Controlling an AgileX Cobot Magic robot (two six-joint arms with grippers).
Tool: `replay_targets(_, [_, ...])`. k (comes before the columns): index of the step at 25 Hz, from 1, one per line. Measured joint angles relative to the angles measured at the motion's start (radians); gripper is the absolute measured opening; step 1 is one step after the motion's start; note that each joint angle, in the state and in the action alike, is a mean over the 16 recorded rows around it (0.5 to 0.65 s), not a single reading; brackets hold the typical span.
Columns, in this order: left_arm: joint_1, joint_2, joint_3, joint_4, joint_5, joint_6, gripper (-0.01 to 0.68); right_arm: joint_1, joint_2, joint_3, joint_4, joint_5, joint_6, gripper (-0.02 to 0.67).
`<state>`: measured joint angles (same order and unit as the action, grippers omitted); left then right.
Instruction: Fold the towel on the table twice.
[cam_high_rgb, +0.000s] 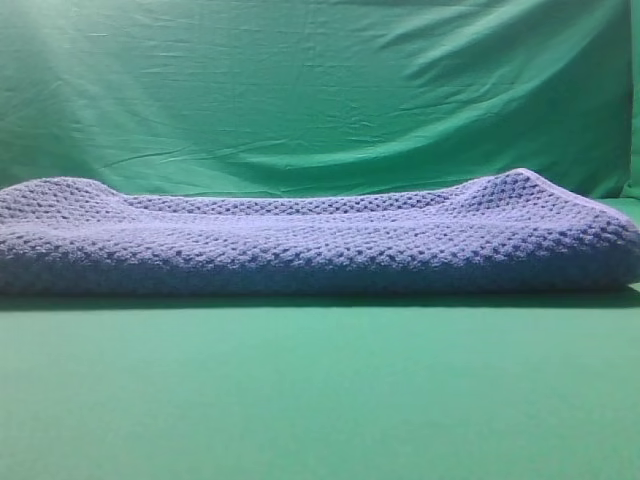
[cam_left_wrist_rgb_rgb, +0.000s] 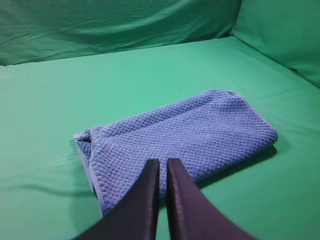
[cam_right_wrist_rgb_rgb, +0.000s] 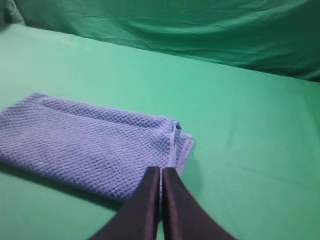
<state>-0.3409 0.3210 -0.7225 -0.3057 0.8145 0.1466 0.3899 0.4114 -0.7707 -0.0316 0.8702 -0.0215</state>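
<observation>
Towel (cam_left_wrist_rgb_rgb: 175, 137) seen at 12 o'clock of both pincers, long axis 9-to-3; left gripper (cam_left_wrist_rgb_rgb: 162, 165) and right gripper (cam_right_wrist_rgb_rgb: 160, 172) pressed together, empty, equally near.

The towel (cam_high_rgb: 320, 235) runs off the left edge of the high view, and its layers cannot be counted there. Both wrist views cut off the arms — in the right one the towel's left end too.
</observation>
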Motion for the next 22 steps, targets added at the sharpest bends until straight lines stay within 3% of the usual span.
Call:
replay_targets(11, [0.000,-0.287,0.162,0.021,0.005,-0.017,0.055,-0.001,-0.350,0.163,0.082,0.018,-0.033,0.000])
replay_targets(17, [0.001,-0.334,0.206,0.028,-0.015,-0.039,0.055,-0.002,-0.422,0.193,0.102,0.035,-0.028,0.000])
replay_targets(22, [0.002,-0.336,0.284,0.029,-0.119,-0.053,0.055,-0.002,-0.430,0.253,0.110,-0.021,-0.028,0.000])
